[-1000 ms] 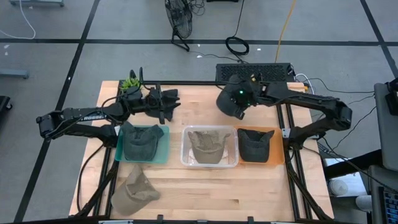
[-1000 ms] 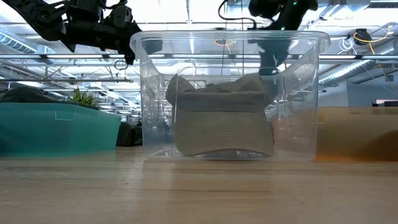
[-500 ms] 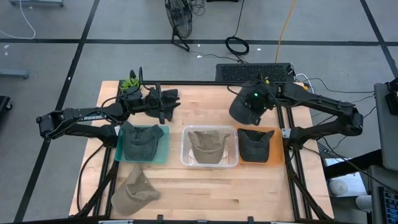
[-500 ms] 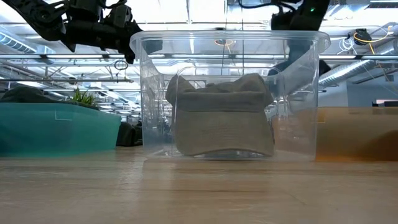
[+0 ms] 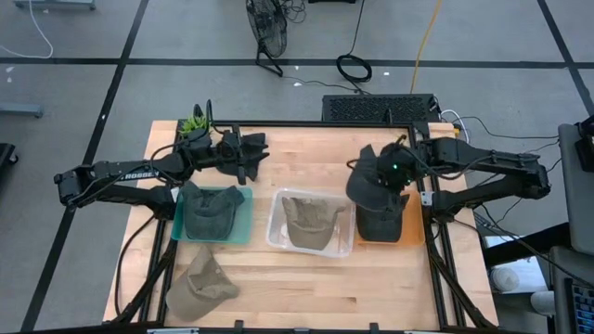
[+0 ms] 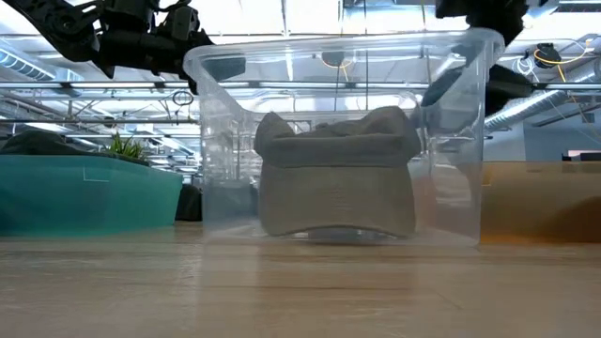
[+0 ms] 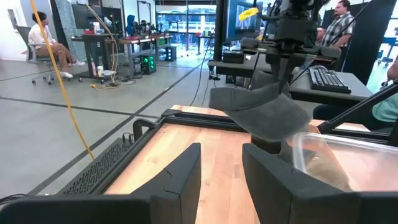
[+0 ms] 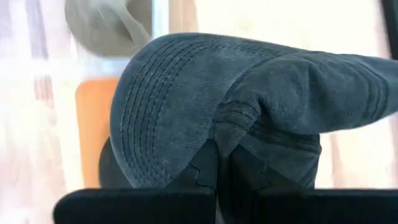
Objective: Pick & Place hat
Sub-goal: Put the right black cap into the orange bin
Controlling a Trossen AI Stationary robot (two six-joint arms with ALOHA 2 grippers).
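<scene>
Right claw [image 5: 378,182] clamped on a dark grey hat [image 5: 371,186], fabric pinched between its fingers as the right wrist view shows, carried low above the orange tray [image 5: 415,232]. Directly beneath that claw, inside the tray, another dark hat [image 5: 380,223] already lying; just beside it toward the table's middle, the clear bin [image 5: 275,237] with a tan hat [image 5: 306,218], sitting a little askew against the tray's edge. Possibly nudged by the carried hat or the claw, though contact hard to confirm from above. Well away on the far side of the clear bin, the teal tray [image 5: 243,223] with a grey-green hat [image 5: 209,211], and near the table's front edge a loose khaki hat [image 5: 200,283] on the bare table [image 5: 306,288]. Left claw [image 5: 243,155] parked over the back of the table, fingers parted and empty. By judgement: pick done, release into the orange tray still to come, and the khaki hat seemingly still unsorted.
</scene>
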